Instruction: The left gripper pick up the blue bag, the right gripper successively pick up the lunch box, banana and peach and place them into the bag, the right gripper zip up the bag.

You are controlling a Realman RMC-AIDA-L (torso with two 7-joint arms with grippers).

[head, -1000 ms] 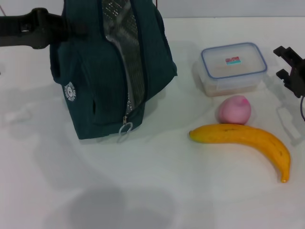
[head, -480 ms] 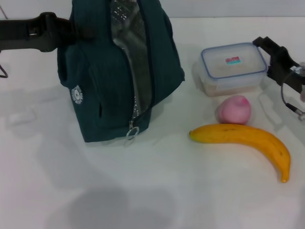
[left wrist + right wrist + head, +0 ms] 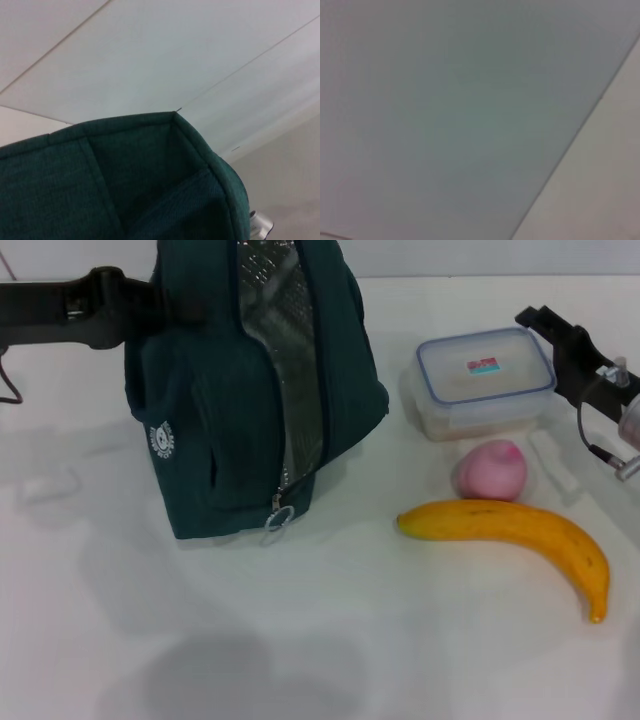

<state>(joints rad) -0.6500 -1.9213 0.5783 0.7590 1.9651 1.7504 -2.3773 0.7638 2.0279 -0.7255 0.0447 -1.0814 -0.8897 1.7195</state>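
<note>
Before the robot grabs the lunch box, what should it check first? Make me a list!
1. Blue bag unzipped, silver lining showing: ok.
2. Left claw holding the bag upright: arm reaches the bag's top, and the claw is closed on it: ok.
3. Lunch box lid on, nothing on top: ok.
4. Right claw next to the box's far right corner, not gripping it yet: ok.
5. Peach sits close in front of the box: not ok, might get bumped.
6. Banana clear of the box: ok.
</note>
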